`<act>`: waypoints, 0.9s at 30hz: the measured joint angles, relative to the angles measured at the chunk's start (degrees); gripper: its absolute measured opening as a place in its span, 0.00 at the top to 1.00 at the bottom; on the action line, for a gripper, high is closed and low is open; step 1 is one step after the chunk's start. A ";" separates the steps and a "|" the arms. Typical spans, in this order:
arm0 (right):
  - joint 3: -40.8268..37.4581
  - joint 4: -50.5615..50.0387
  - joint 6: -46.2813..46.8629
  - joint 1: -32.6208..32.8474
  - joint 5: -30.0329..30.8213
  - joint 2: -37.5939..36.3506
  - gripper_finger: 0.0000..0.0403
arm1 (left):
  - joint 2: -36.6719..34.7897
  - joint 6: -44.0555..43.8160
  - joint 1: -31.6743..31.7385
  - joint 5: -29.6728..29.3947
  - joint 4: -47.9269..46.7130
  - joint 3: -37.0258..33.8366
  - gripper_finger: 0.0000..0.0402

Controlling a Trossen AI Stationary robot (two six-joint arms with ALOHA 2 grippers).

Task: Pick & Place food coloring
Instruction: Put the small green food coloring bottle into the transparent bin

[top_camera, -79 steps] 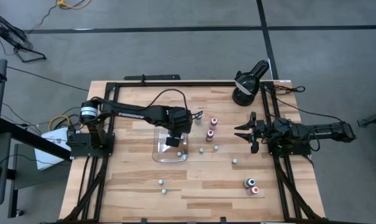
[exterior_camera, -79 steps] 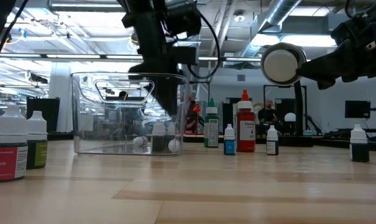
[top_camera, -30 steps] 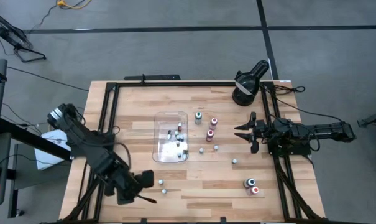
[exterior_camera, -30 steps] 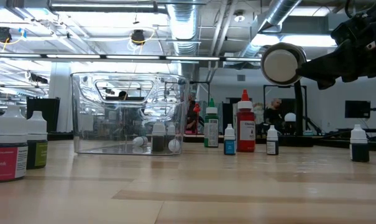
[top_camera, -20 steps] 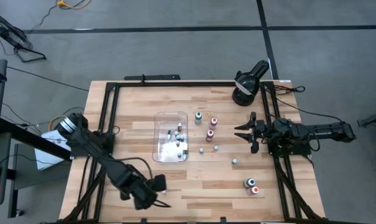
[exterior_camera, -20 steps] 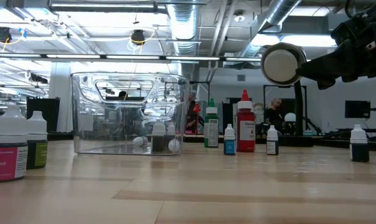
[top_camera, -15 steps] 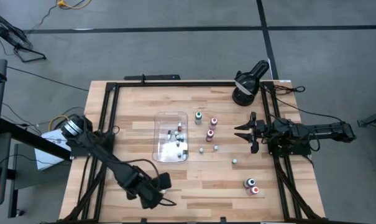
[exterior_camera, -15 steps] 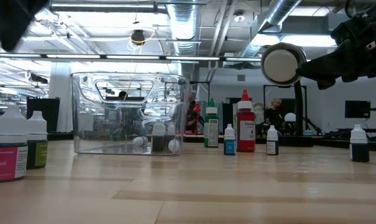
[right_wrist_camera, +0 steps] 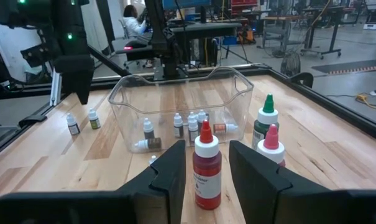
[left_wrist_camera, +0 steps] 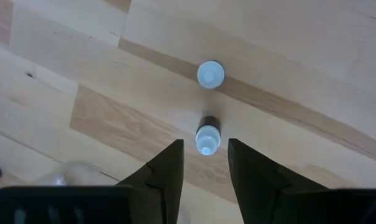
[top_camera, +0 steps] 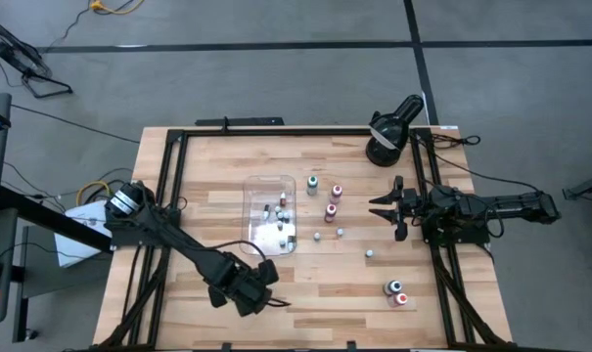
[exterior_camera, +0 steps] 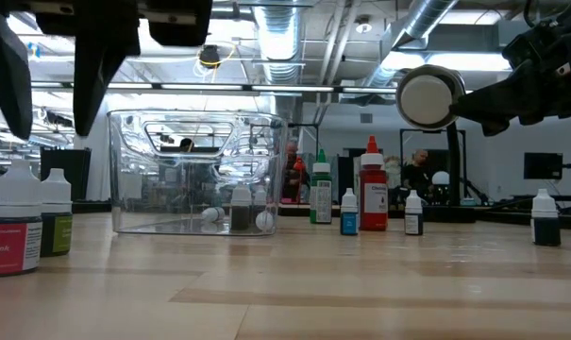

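Moved: since the earlier frames my left arm has swung away from the clear tray [top_camera: 269, 227] to the bench's near-left area; my right arm has stayed put.
L gripper [top_camera: 271, 296]: hovers over the bench [top_camera: 325, 293] near its near edge, left of centre; fingers [left_wrist_camera: 165, 177] parted w/ a gap, nothing btwn them. Wrist view looks straight down on two tiny white-capped bottles [left_wrist_camera: 207, 106], both upright, just ahead of the fingertips, not touched.
Same two bottles, low view: close at the picture's left [exterior_camera: 25, 219], one labelled pink, dark fingers [exterior_camera: 106, 71] hanging above them.
R gripper [top_camera: 384, 208]: waits at the bench's right edge, about mid-depth, pointing inward; fingers [right_wrist_camera: 172, 180] apart, empty.
Food coloring, in tray: several small bottles [right_wrist_camera: 186, 126] lie or stand inside, tray centre-left of the bench.
Food coloring, loose: a red bottle [right_wrist_camera: 206, 165], a green-tipped one [right_wrist_camera: 264, 124] and a pink-tipped one [right_wrist_camera: 272, 148] stand just right of the tray; smaller ones [top_camera: 328, 235] dot the bench btwn tray and R gripper; two more [top_camera: 395, 290] near the near-right corner.
Lamp-like device [top_camera: 390, 127]: black, round-headed, at the far-right corner.
Background: a person [right_wrist_camera: 135, 20] sits beyond the bench, blurred.
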 joint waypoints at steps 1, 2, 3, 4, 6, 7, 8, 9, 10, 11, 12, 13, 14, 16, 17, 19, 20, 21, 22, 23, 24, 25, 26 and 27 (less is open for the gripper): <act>-0.01 -0.12 0.02 0.00 0.00 0.00 0.72 | 0.00 -0.10 0.13 0.40 -0.09 0.00 0.71; 0.01 -0.21 0.01 -0.01 0.00 0.02 0.72 | -0.09 -0.26 0.28 0.98 -0.08 0.00 0.71; 0.01 -0.17 0.00 -0.01 0.00 0.02 0.72 | -0.12 -0.47 0.35 1.51 0.18 -0.10 0.71; 0.00 -0.02 0.01 0.00 0.00 0.00 0.72 | -0.13 -0.70 0.42 1.81 1.00 -0.73 0.71; -0.01 -0.06 0.00 -0.01 0.00 0.02 0.72 | -0.13 -1.42 0.57 1.80 2.93 -2.90 0.71; -0.01 -0.04 0.00 -0.01 0.00 0.00 0.72 | -0.29 -1.83 0.57 1.39 4.00 -4.25 0.71; -0.01 -0.04 0.01 0.00 0.00 0.01 0.72 | -0.49 -2.02 0.57 0.75 5.09 -5.57 0.71; 0.00 -0.04 0.00 -0.01 0.00 0.01 0.72 | -0.63 -2.06 0.57 0.01 6.36 -6.79 0.71; -0.01 -0.04 0.01 0.00 0.00 0.02 0.72 | -0.93 -2.12 0.57 -0.83 7.80 -7.94 0.71; 0.00 -0.04 0.00 -0.01 0.00 0.02 0.72 | -1.48 -2.13 0.46 -1.90 8.92 -9.26 0.71; -0.01 -0.04 0.00 0.00 0.00 0.00 0.72 | -2.05 -2.14 0.42 -2.64 9.95 -10.34 0.71; -0.01 -0.06 0.02 -0.01 0.00 0.00 0.72 | -2.54 -2.15 0.42 -3.09 11.37 -11.48 0.71; 0.01 -0.04 0.00 -0.01 0.00 0.02 0.72 | -3.01 -2.15 0.42 -3.56 12.91 -12.61 0.71; -0.01 0.03 0.00 0.00 0.00 0.00 0.72 | -3.64 -2.29 0.42 -3.57 15.49 -14.55 0.71; -0.01 -0.05 0.01 -0.01 0.00 0.01 0.72 | -3.91 -2.90 0.42 -3.55 16.53 -15.39 0.71; 0.00 0.03 0.00 0.00 0.00 0.00 0.72 | -4.00 -4.70 0.40 -3.12 18.05 -16.37 0.71; 0.01 -0.03 0.02 -0.01 0.00 0.01 0.72 | -4.00 -5.65 0.40 -2.82 18.28 -16.61 0.71; -0.01 -0.06 0.00 0.01 0.00 0.02 0.72 | -4.00 -6.50 0.34 -2.09 18.28 -16.73 0.71; 0.00 -0.01 0.00 0.00 0.00 0.00 0.72 | -4.00 -7.11 0.20 -1.33 18.51 -16.74 0.71; -0.01 -0.02 0.01 -0.01 0.00 0.01 0.72 | -4.00 -7.59 0.11 -0.59 18.92 -16.74 0.71; 0.01 -0.04 0.00 0.01 -0.02 0.02 0.72 | -4.00 -8.01 0.03 0.16 19.38 -16.74 0.71; -0.01 -0.04 0.00 -0.01 0.00 0.00 0.72 | -4.00 -8.42 -0.10 0.71 19.78 -16.75 0.71; 0.00 -0.04 0.01 -0.01 0.00 0.02 0.72 | -4.00 -8.85 -0.22 0.88 20.12 -16.76 0.71; -0.01 -0.02 0.00 0.01 0.00 0.00 0.72 | -4.00 -9.18 -0.32 1.05 20.72 -16.76 0.71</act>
